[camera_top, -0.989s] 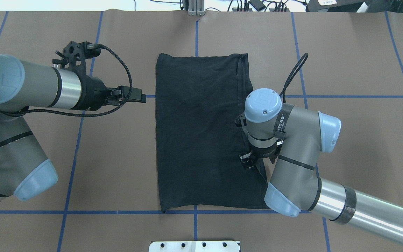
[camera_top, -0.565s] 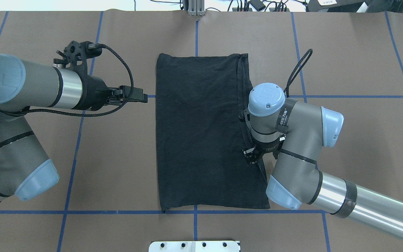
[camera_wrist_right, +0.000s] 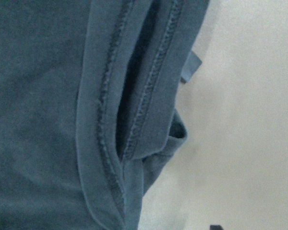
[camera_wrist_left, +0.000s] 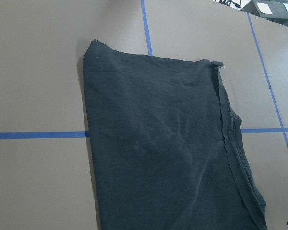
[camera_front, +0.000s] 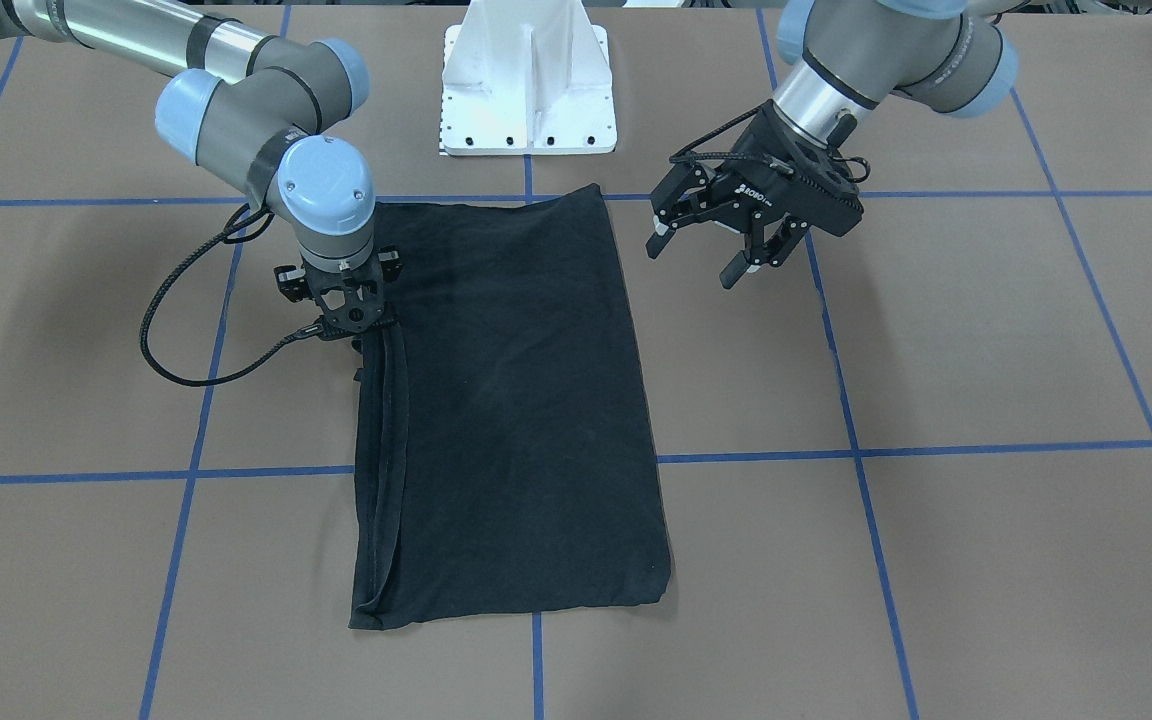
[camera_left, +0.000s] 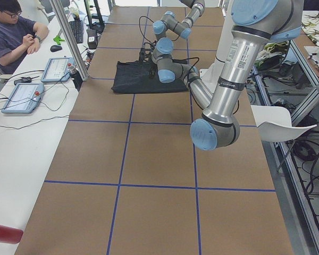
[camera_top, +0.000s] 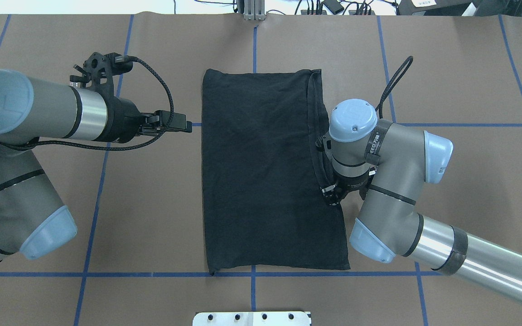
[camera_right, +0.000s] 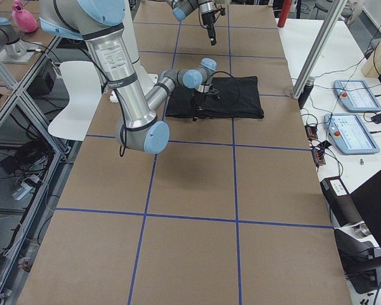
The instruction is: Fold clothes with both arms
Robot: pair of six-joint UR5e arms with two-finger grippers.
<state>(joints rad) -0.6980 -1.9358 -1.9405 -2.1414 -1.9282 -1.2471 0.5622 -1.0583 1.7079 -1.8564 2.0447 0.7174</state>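
The black T-shirt [camera_top: 261,172] lies folded into a long rectangle on the brown table, plain side up, its logo hidden; it also shows in the front view [camera_front: 516,400]. My right gripper [camera_front: 368,350] points straight down at the shirt's doubled hem edge, low on the cloth. Its wrist hides it in the overhead view, and I cannot tell whether it is open or shut. The right wrist view shows the stitched hems [camera_wrist_right: 134,96] very close. My left gripper [camera_front: 696,262] is open and empty, hovering beside the shirt's other long edge.
The white pedestal base [camera_front: 528,80] stands at the robot's side of the table. Blue tape lines [camera_front: 936,450] cross the brown table cover. A seated operator [camera_left: 13,32] and control tablets [camera_left: 21,95] are at a side bench.
My right wrist has moved along the shirt's edge, away from the robot base and slightly outward. My left arm has barely moved.
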